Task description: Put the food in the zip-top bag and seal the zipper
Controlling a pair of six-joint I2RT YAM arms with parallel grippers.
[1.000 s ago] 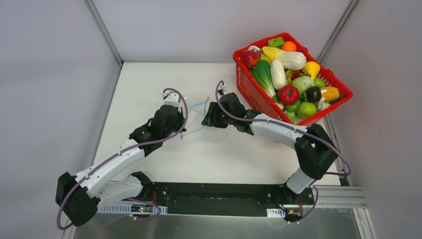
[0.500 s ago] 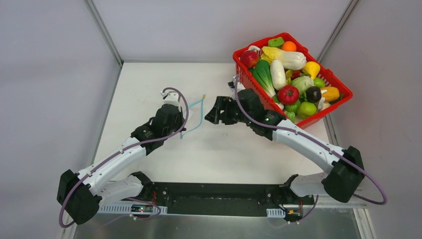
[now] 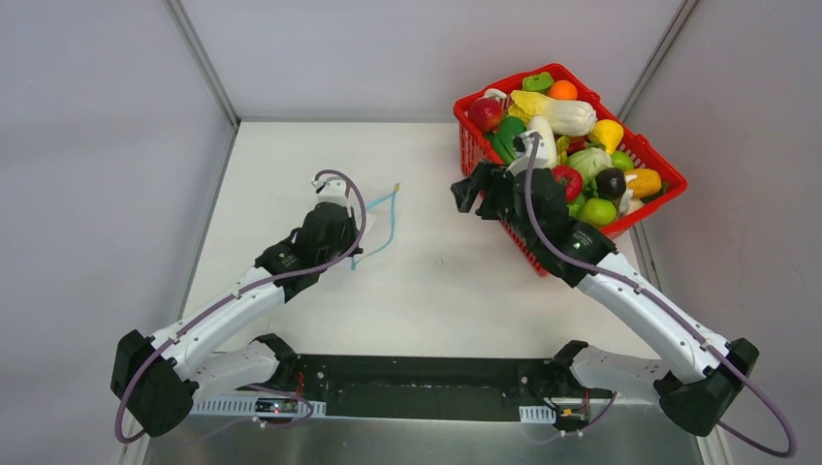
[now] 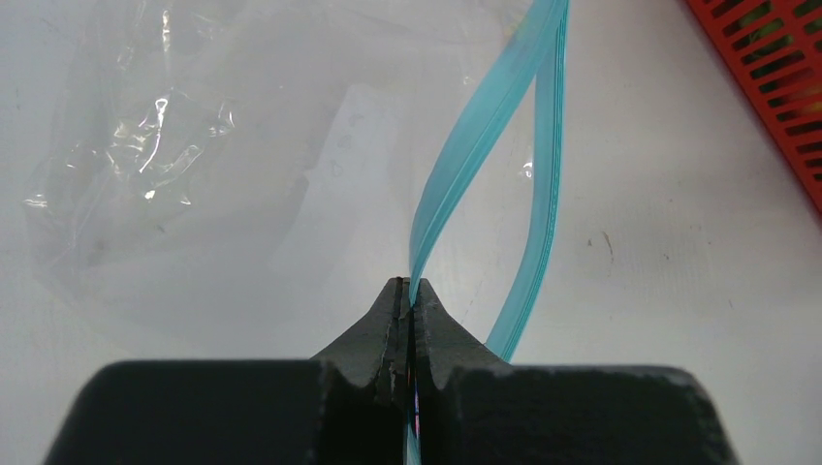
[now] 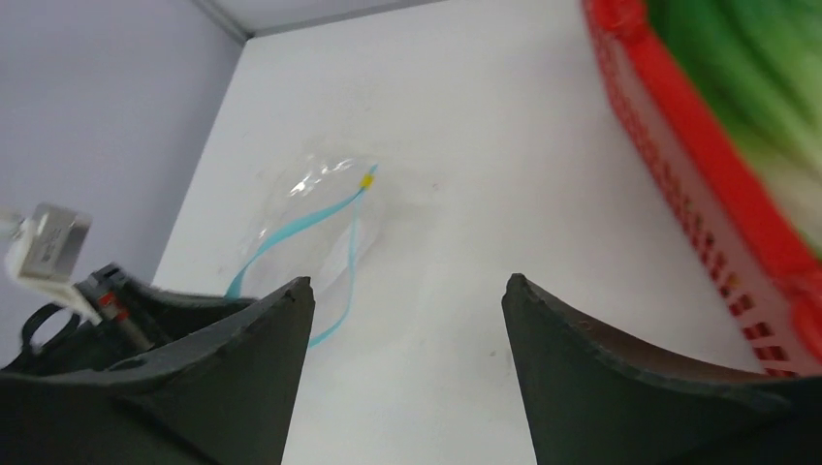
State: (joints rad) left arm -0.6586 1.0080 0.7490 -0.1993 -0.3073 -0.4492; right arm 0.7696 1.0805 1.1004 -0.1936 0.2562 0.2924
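Pinches the zipper (image 4: 482, 136) of the zip-top bag (image 4: 174, 184) tight in the left gripper (image 4: 411, 288); holds the right gripper (image 5: 407, 281) spread apart just left of the basket (image 5: 669, 136).

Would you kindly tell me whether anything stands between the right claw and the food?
Only the red basket's wall: the open right claw hovers just outside its rim, over the table. Nothing covers the food.

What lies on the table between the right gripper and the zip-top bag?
Nothing: only bare white table separates the right gripper from the zip-top bag. The right wrist view shows it plainly, and the top view agrees.
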